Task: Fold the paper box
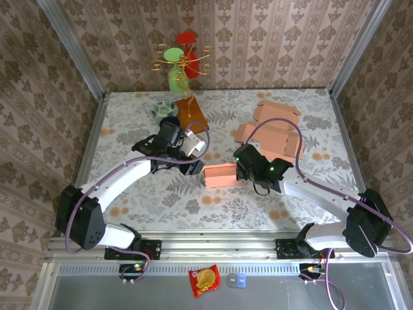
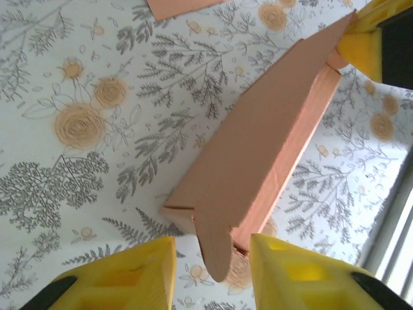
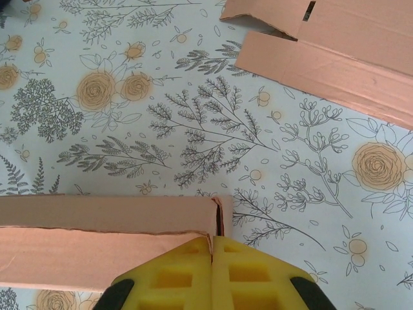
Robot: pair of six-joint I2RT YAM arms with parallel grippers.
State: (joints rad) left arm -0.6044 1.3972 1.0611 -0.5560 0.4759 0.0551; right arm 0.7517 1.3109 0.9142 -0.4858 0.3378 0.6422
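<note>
The right gripper (image 3: 211, 255) pinches the box (image 3: 97, 258) at its right end edge. The left gripper (image 2: 213, 250) stands spread astride its opposite end. Open counter (image 1: 193, 208) lies nearer, flat cardboard (image 1: 274, 137) behind.

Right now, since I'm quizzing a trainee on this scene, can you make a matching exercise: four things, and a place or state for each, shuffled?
Things:
1. left gripper
2. right gripper
3. paper box
4. snack packet

Place or state:
a. on the grey ledge
b. pads together
c. open, fingers either side of a box tab
d. between the two grippers

Pairs: 1-c, 2-b, 3-d, 4-a.
</note>
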